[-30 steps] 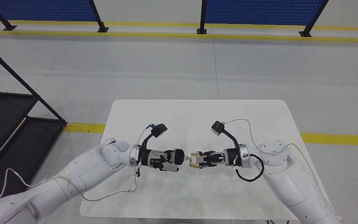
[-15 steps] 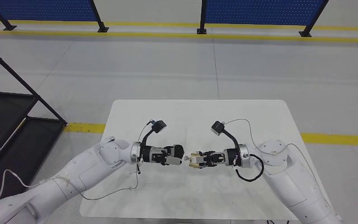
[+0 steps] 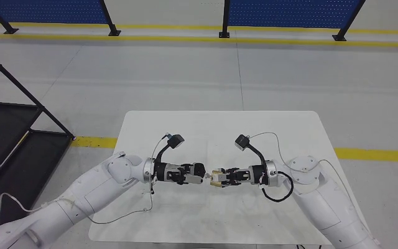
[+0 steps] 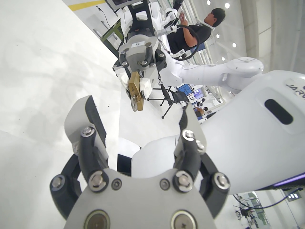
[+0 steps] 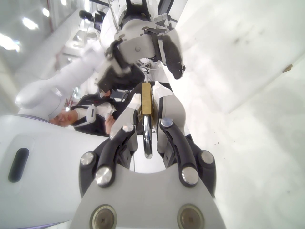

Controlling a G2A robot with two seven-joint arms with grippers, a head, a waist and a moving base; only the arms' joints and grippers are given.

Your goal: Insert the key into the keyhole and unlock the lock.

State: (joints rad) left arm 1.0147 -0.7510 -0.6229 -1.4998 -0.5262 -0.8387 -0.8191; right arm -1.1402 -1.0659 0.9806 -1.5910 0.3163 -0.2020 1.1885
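**Mia:** What was the left claw doing?

**Tom:** It was wide open and had nothing in it. It hung just left of the lock, close by but not touching it.

**Mia:** Where was the key?

**Tom:** It looked to be stuck in the keyhole, at the lock's left end. Its round silver head poked out toward the open claw, in line with the gap between the fingers.

**Mia:** Who held the lock?

**Tom:** The right claw, on the lock's right side, was squeezed tight on the gold body. The silver loop pointed back into that claw. The lock was up in the air, over the white table.

**Mia:** So how much was done?

**Tom:** I think the putting-in part was done and the turning part was left. The loop looked shut, but I could not tell for sure. The left claw would need to pinch the key's head and twist it.
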